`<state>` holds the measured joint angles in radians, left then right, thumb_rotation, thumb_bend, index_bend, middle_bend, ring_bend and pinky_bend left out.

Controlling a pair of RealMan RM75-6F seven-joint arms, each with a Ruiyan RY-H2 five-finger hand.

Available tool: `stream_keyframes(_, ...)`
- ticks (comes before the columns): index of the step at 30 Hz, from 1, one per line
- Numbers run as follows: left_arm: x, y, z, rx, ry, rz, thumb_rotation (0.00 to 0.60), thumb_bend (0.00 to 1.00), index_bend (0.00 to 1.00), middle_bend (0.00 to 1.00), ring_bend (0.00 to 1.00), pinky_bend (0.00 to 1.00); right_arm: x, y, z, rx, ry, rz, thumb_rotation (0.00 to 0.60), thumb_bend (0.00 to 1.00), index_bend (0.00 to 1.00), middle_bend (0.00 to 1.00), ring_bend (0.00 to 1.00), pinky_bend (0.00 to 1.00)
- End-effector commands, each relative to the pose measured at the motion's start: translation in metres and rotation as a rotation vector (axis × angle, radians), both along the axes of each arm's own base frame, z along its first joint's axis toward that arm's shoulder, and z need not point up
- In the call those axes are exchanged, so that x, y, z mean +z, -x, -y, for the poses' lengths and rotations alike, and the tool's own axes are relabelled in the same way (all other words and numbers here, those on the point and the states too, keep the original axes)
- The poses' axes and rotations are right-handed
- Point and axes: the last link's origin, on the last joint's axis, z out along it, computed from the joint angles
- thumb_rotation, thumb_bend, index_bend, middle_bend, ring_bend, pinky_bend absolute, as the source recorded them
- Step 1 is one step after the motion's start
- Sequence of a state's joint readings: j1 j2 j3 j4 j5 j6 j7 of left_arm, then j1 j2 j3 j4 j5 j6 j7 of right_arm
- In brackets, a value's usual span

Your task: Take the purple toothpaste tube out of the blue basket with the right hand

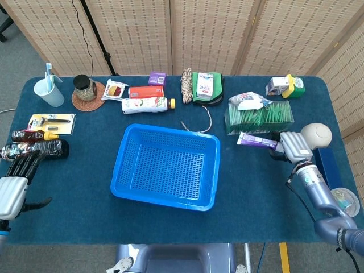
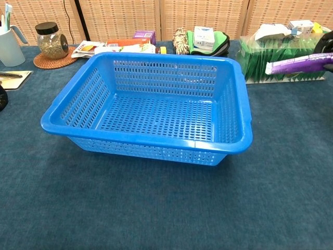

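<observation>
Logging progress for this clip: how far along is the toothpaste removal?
Done: the blue basket sits empty. In hand: the right hand holds the purple toothpaste tube right of the basket, in front of the clear box of green packets. Left: setting it down and letting go.
</observation>
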<state>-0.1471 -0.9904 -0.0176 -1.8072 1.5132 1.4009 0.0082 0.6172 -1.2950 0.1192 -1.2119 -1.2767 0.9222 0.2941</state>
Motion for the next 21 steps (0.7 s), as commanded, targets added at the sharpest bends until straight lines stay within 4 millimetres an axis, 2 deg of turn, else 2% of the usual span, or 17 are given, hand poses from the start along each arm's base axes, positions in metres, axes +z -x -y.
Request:
stream_keyframes(1,-0.001,0.0,0.001,-0.001,0.004,-0.002,0.6,0.0,0.0,0.0,0.0,0.0,-0.014,0.009,-0.004,-0.018,-0.039,-0.008,0.6,0.87,0.63,0.56,0.43,0.6)
stream_keyframes(6,0.0,0.0,0.001,0.001,-0.001,0.001,0.6,0.0,0.0,0.0,0.0,0.0,-0.025,0.011,-0.007,-0.009,-0.068,-0.019,0.6,0.87,0.62,0.56,0.43,0.6)
stream_keyframes(8,-0.001,0.001,0.001,0.002,0.004,-0.002,0.6,0.0,0.0,0.0,0.0,0.0,-0.03,0.011,-0.011,-0.006,-0.091,-0.031,0.6,0.84,0.59,0.54,0.42,0.57)
stream_keyframes(9,-0.001,0.001,0.001,0.002,0.006,-0.003,0.6,0.0,0.0,0.0,0.0,0.0,-0.03,0.011,-0.012,-0.008,-0.103,-0.035,0.6,0.78,0.54,0.49,0.38,0.51)
stream_keyframes(11,-0.001,0.0,0.001,0.0,0.007,-0.006,0.6,0.0,0.0,0.0,0.0,0.0,-0.029,0.016,-0.014,-0.014,-0.135,-0.09,0.6,0.54,0.33,0.29,0.2,0.33)
stream_keyframes(12,-0.001,0.0,0.001,-0.001,0.007,-0.007,0.6,0.0,0.0,0.0,0.0,0.0,-0.028,0.018,-0.014,-0.021,-0.141,-0.114,0.6,0.32,0.18,0.15,0.09,0.2)
stream_keyframes(14,-0.001,0.0,0.001,0.0,0.007,-0.007,0.6,0.0,0.0,0.0,0.0,0.0,-0.026,0.018,-0.015,-0.033,-0.136,-0.129,0.6,0.05,0.02,0.01,0.0,0.04)
stream_keyframes(15,-0.001,0.0,0.001,0.0,0.007,-0.007,0.6,0.0,0.0,0.0,0.0,0.0,-0.025,0.017,-0.016,-0.035,-0.131,-0.128,0.6,0.0,0.0,0.0,0.0,0.01)
stream_keyframes(21,-0.001,0.001,0.001,-0.001,0.007,-0.008,0.6,0.0,0.0,0.0,0.0,0.0,-0.007,0.011,-0.031,-0.003,-0.014,-0.121,0.6,0.0,0.0,0.0,0.0,0.0)
